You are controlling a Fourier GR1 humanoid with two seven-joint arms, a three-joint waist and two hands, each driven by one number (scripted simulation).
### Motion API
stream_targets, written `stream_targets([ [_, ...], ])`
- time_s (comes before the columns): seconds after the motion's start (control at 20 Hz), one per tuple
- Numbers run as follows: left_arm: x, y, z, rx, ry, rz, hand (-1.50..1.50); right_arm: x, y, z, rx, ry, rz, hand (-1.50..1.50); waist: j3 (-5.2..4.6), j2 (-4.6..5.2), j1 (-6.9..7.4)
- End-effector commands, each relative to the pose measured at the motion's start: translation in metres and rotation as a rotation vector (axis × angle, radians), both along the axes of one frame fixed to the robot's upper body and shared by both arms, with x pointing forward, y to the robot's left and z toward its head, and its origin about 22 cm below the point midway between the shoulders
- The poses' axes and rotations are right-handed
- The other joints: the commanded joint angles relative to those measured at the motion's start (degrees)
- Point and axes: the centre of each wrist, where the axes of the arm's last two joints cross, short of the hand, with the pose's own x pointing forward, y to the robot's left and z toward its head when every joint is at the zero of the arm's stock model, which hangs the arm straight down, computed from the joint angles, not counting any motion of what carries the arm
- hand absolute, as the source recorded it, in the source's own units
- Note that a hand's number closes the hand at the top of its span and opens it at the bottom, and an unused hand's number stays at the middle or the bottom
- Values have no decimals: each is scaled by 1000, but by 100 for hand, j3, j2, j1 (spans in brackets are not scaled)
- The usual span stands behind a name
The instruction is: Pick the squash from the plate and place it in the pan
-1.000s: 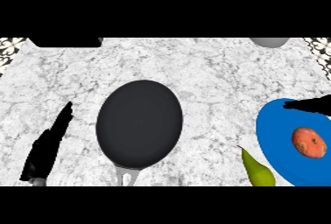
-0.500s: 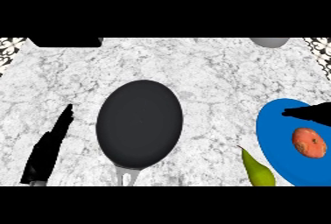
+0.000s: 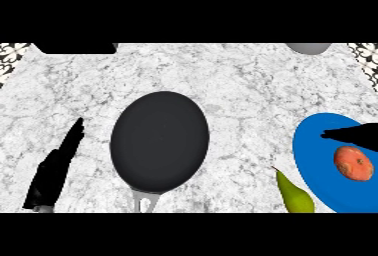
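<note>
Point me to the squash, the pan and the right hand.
squash (image 3: 354, 163), head view, middle of its orange body on the blue plate
pan (image 3: 159, 141), head view, middle of its dark base
right hand (image 3: 354, 134), head view, on the black fingers over the plate

Bare counter (image 3: 244, 95) between plate (image 3: 314, 150), pan (image 3: 159, 141)

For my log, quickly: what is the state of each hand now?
Left hand: open, fingers straight, holding nothing.
Right hand: open, over the blue plate, above the squash, holding nothing.
</note>
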Motion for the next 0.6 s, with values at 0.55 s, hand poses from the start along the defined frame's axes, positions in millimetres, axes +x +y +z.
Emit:
stream_targets([
  [0.55, -10, -15, -4, 7, -9, -19, 0, 7, 1, -53, 29, 36, -18, -150, 0, 1, 20],
])
